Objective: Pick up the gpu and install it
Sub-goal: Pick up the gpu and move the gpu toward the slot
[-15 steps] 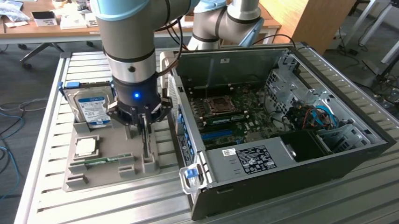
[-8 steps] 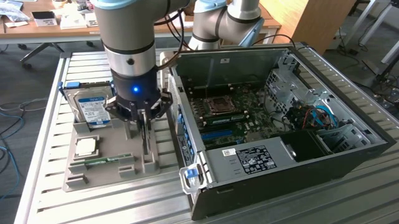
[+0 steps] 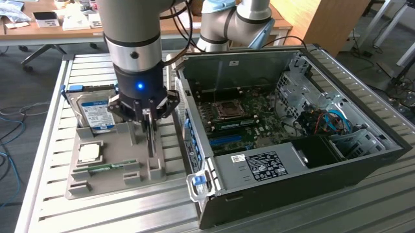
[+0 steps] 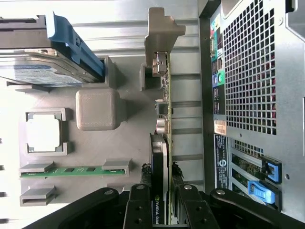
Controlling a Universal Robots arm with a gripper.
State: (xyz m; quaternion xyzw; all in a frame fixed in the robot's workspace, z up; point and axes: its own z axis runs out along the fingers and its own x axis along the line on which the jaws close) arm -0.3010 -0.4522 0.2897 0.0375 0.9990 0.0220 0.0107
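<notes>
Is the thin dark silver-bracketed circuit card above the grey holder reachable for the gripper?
Likely yes: the gripper straddles the circuit card, seemingly clamping it; the blue-labelled hard drive stands clear.

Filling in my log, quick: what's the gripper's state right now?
Gripper: closed on the gpu, which hangs on edge just above the gray holder.

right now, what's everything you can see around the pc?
gpu: one, dark with silver bracket, on edge above the tray's slot
hard drive: one, blue-and-white label, standing at the tray's far end
processor chip: one, silver, in a tray recess
memory stick: one, green, lying in the tray
tray: one, grey, on the exterior view's left of the case
computer case: one, black, side open, motherboard showing
table: one, silver, slatted, under everything
robot arms: two, silver and black, one above the tray, one behind the case
jaws: one pair, black, closed on the gpu
</notes>
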